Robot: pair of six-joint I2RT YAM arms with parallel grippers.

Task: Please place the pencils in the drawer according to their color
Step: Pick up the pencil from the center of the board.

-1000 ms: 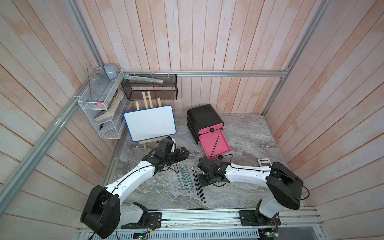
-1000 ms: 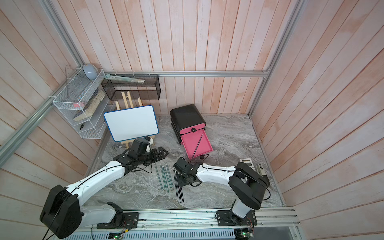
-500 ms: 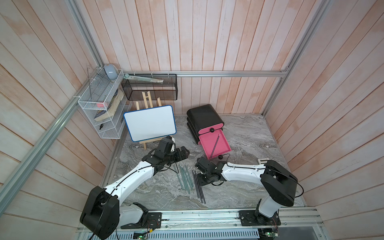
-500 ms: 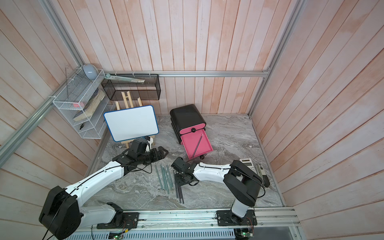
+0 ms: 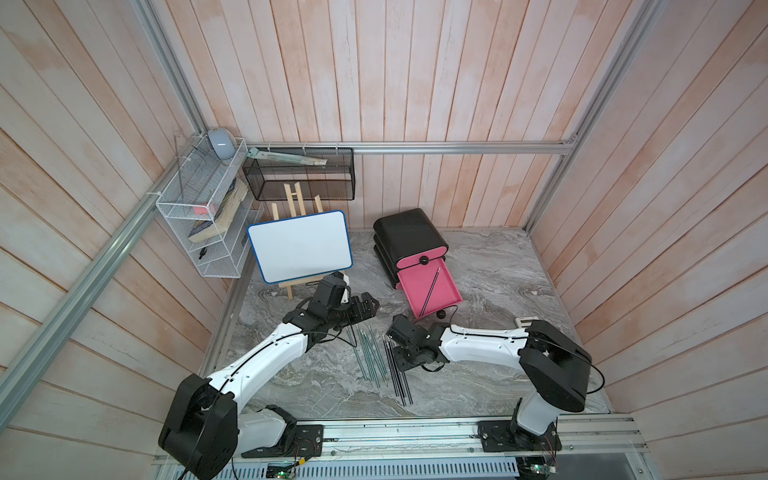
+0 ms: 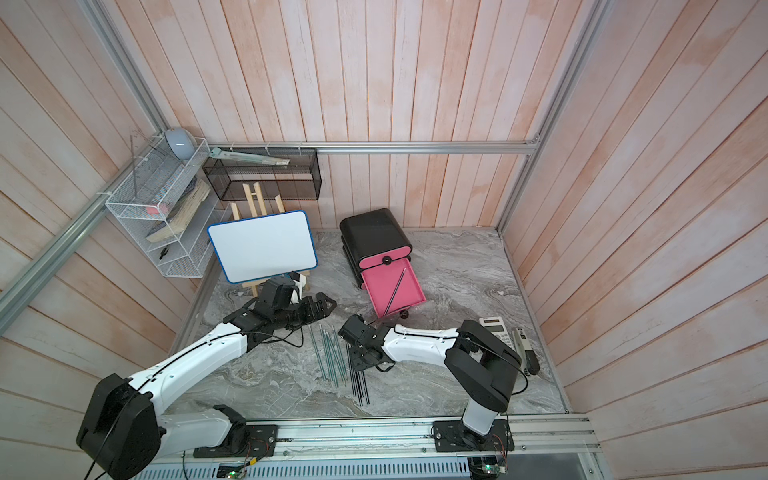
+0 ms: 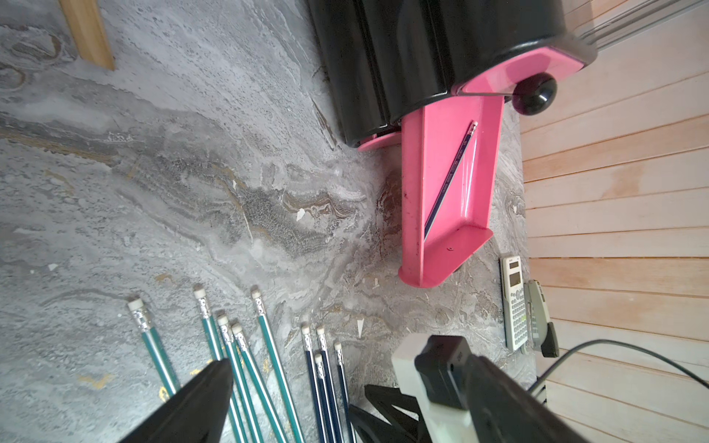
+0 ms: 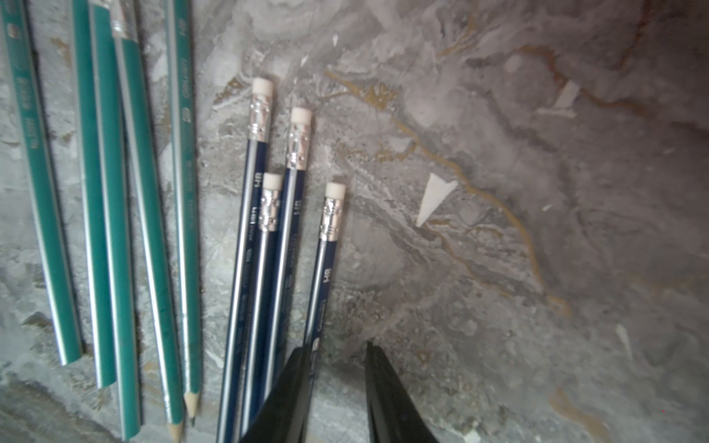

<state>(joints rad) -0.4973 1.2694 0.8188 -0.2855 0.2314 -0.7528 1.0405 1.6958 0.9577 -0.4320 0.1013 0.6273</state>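
Note:
Several teal-green pencils (image 5: 370, 357) and several dark navy pencils (image 5: 399, 382) lie side by side on the marble table, erasers toward the drawer. The black drawer cabinet (image 5: 409, 232) has one pink tray (image 5: 446, 291) pulled out, with one dark pencil (image 5: 430, 293) lying in it. My right gripper (image 8: 335, 347) is low over the dark pencils (image 8: 276, 230), jaws a little apart. One fingertip (image 8: 299, 368) rests on the outermost dark pencil, and bare table shows between the fingers. My left gripper (image 5: 368, 307) hovers open above the eraser ends of the teal pencils (image 7: 245, 356), holding nothing.
A whiteboard on a wooden easel (image 5: 301, 245) stands behind my left arm. A calculator (image 6: 496, 328) and a stapler (image 6: 525, 353) lie beside my right arm's elbow. A white wire rack (image 5: 199, 216) and a black mesh basket (image 5: 299, 174) hang on the walls.
My right gripper has shifted slightly left onto the dark pencils and its jaws have narrowed a little. The left arm has stayed in place.

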